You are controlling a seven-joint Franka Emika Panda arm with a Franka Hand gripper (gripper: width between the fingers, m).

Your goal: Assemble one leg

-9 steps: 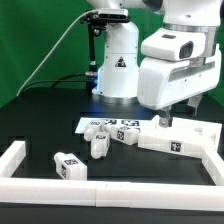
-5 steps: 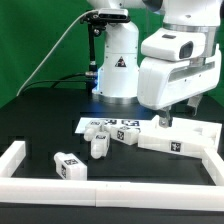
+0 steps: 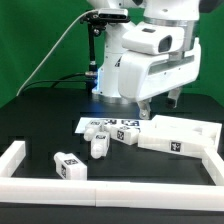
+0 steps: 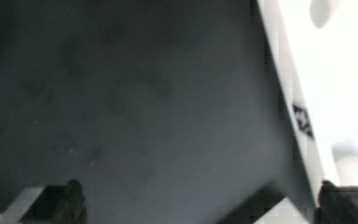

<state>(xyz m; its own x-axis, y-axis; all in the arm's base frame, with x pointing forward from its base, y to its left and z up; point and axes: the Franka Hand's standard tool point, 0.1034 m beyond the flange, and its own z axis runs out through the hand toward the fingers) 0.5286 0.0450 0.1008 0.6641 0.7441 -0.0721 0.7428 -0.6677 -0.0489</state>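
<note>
Your gripper (image 3: 160, 106) is hovering empty above the table (image 3: 40, 125), jaws spread wide, probably readying to straddle a part. The nearest leg (image 3: 128, 137) is lying loose just beside the large white panel (image 3: 185, 137), not yet fitted.

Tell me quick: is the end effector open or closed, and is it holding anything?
End effector: open, fingers wide apart, holding nothing, the matte black tabletop and the edge of the large white panel between them.
</note>
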